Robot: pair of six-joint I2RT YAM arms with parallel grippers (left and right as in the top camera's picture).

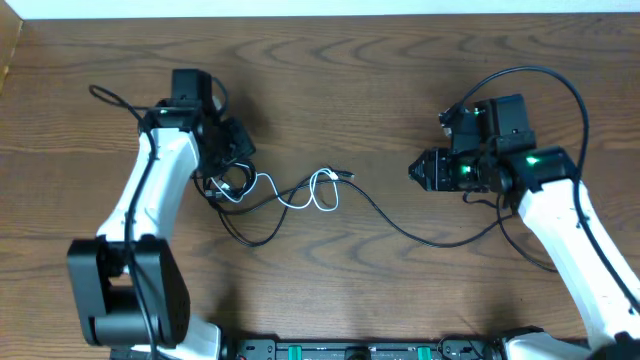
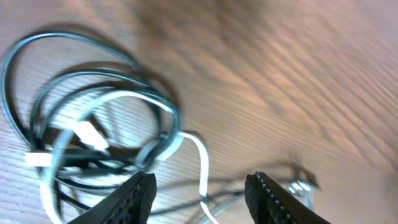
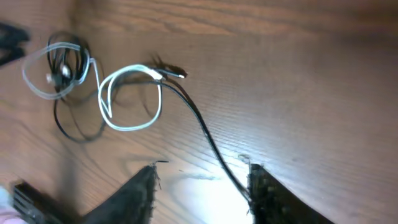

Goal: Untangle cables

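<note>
Because the white cable (image 2: 203, 158) was tangled with the black cable (image 3: 200, 121) midway between the counter's (image 1: 330, 80) far and near edges, the left hand (image 2: 199, 193) and right hand (image 3: 202, 193) were held open, empty, flanking the tangle.

Overhead looks straight down on the whole desk (image 1: 400, 80); both wrist views skim it close (sharing the tangled cables (image 2: 93, 134))
</note>
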